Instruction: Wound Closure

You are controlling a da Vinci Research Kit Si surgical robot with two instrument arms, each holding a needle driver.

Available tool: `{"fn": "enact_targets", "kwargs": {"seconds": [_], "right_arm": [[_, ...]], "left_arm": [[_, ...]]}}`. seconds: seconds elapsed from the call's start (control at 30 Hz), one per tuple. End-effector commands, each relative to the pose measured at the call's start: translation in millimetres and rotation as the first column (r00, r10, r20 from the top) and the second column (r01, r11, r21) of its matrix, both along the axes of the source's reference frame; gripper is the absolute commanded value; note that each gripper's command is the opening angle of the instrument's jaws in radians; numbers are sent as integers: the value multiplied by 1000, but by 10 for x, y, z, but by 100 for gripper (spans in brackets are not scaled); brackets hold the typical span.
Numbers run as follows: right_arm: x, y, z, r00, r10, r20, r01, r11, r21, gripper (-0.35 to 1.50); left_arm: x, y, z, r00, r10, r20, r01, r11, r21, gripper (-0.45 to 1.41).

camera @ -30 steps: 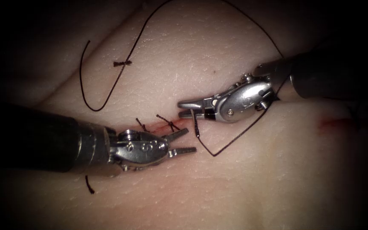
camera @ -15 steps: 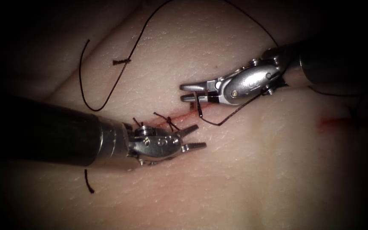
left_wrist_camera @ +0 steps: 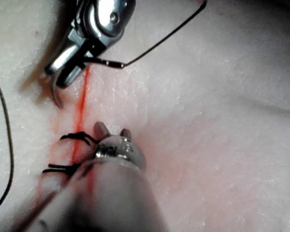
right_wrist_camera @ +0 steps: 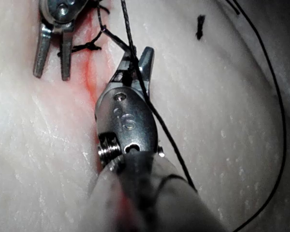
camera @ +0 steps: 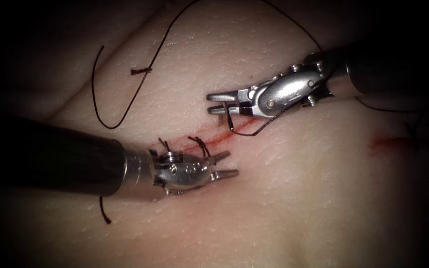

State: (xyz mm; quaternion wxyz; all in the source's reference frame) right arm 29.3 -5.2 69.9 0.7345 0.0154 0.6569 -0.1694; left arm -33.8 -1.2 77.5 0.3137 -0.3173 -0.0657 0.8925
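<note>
The cut is a red line across the pale tissue; two dark stitches cross its left part. My right tool hovers over the cut, shut on the curved needle partway along its curve. The needle's bright tip sticks out past the jaws and hangs free above the tissue. Thread leaves the needle's other end and runs back over the right tool. My left tool lies beside the stitches with its jaws open and holds nothing.
A long loop of thread lies on the tissue at the upper left, with a short knotted cut end on it. Another cut end lies below the left shaft. A smear of red fluid marks the tissue at the right.
The right tool has lifted up and back with the needle, and the slack thread loop below it has drawn up short. The left tool slid slightly right, jaws still open.
</note>
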Motion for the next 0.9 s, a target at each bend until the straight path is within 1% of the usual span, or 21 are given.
{"fn": "enact_targets", "kwargs": {"seconds": [0.03,0.13,0.2,0.27,0.37,0.43,0.5,0.53,0.7,0.73,0.9], "right_arm": [[8,-2,3,1000,-2,-1,2,1000,0,-35],[15,5,-1,1000,-6,8,6,1000,20,-35],[21,8,-3,1000,-10,29,8,998,63,-35],[23,8,-4,999,-12,32,9,997,75,-35],[27,8,-3,998,-16,68,6,989,147,-35],[28,10,-2,994,-21,105,-4,974,228,-35],[30,13,-1,992,-19,121,-15,964,266,-35],[33,16,1,990,-21,139,-24,951,309,-35],[40,26,7,981,-10,194,-76,898,433,-35],[42,29,9,977,-4,214,-98,880,464,-35],[46,34,12,971,7,237,-127,860,494,-35]], "left_arm": [[-6,-6,5,1000,1,0,-1,1000,3,34],[-6,-8,7,1000,6,-2,-6,1000,6,34],[-4,-7,8,1000,4,0,-4,1000,9,34],[-3,-7,8,1000,0,1,0,1000,13,34],[2,-9,9,1000,5,3,-5,1000,11,34],[5,-11,10,1000,3,4,-3,1000,14,34],[7,-12,10,1000,1,6,-1,1000,17,34],[10,-13,9,1000,3,7,-3,1000,17,34],[11,-16,9,1000,4,7,-4,1000,16,34],[11,-16,9,1000,4,6,-4,1000,15,34],[12,-17,9,1000,5,7,-5,1000,15,34]]}}
